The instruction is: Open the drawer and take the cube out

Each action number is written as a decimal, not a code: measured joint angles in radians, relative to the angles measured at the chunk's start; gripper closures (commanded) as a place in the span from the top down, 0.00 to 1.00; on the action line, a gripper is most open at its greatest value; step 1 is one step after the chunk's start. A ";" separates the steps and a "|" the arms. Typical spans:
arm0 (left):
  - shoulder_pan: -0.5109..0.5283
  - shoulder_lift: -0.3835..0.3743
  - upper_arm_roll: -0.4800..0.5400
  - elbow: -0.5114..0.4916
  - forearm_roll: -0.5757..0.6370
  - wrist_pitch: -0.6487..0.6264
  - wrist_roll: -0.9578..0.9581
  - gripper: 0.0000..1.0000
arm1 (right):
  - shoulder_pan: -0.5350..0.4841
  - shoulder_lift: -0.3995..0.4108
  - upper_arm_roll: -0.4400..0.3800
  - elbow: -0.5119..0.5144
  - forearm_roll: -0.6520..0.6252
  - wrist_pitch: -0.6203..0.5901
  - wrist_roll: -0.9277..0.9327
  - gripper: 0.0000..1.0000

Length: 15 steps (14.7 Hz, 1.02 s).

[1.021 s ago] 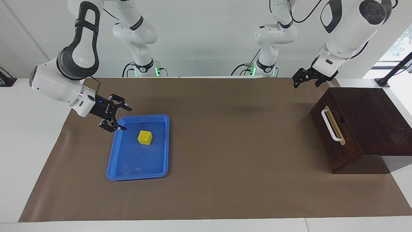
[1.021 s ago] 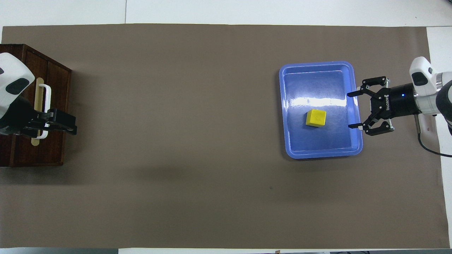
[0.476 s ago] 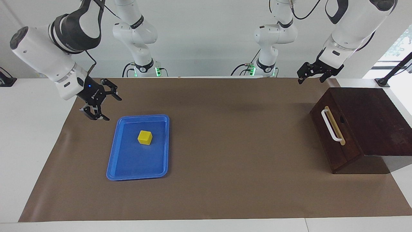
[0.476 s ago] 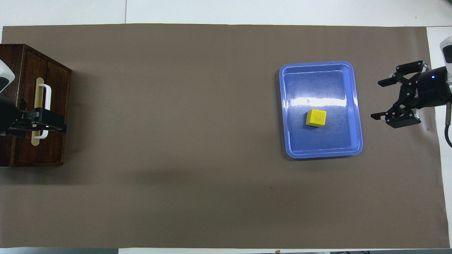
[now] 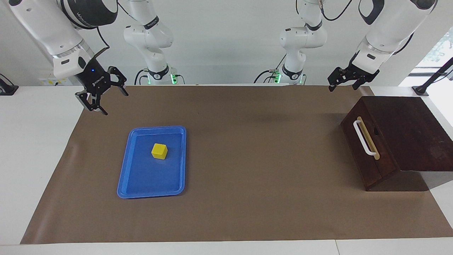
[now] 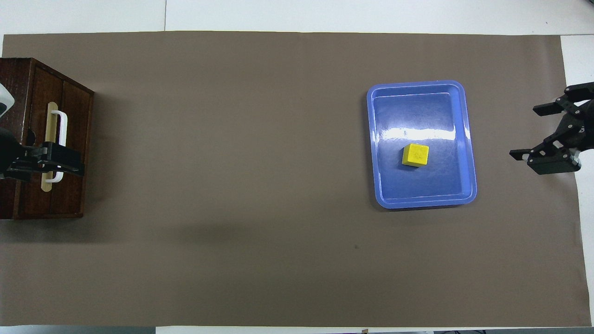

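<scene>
The small yellow cube (image 5: 159, 151) lies in the flat blue plastic tray (image 5: 126, 173) toward the right arm's end of the desk (image 5: 247, 198). The dark wooden drawer (image 5: 366, 148) sits closed at the left arm's end. The left gripper (image 5: 342, 80) and right gripper (image 5: 101, 96) hang raised, jaws wide and empty. Nothing looks at risk, short of a careless sweep knocking the tray.

One yellow cube (image 5: 159, 151) lies in one blue plastic tray (image 5: 127, 179). One dark wooden box (image 5: 407, 134) has one drawer (image 5: 364, 156) with one white bar handle (image 5: 363, 138). One brown mat (image 5: 247, 198) covers one white worktop (image 5: 32, 148). There are two arms, with two grippers: the left gripper (image 5: 341, 82) and the right gripper (image 5: 105, 101).
</scene>
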 measured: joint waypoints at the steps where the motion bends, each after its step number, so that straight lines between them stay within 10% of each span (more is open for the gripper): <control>1: 0.000 0.000 0.000 0.000 0.000 0.000 0.000 1.00 | -0.003 -0.001 -0.001 0.004 -0.023 -0.012 0.059 1.00; 15: 0.000 0.000 0.000 0.000 0.000 0.000 0.000 1.00 | 0.027 -0.007 0.006 0.142 -0.229 -0.394 1.054 1.00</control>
